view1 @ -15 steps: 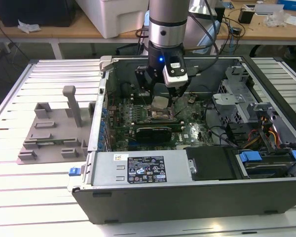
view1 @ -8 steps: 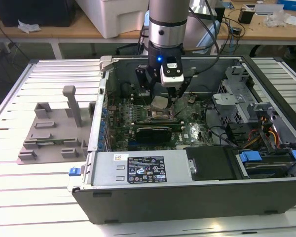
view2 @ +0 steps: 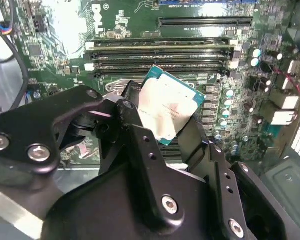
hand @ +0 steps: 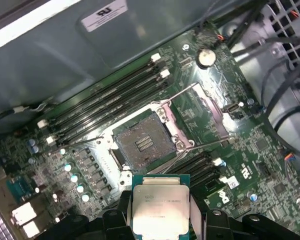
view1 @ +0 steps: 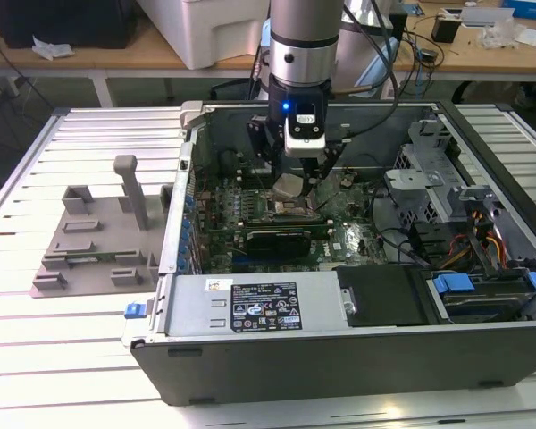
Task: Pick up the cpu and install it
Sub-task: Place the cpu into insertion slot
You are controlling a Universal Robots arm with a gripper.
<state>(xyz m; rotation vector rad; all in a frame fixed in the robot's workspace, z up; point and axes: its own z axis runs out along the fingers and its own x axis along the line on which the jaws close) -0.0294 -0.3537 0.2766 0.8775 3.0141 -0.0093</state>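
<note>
Pickup is done: the pincer pinches the cpu above the open, empty socket; it is not yet seated.

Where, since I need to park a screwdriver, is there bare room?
Bare: the ribbed metal tabletop around the grey plastic tray, at the exterior view's left. Crowded: inside the open grey computer case, where the gripper holds the silvery square cpu.
</note>
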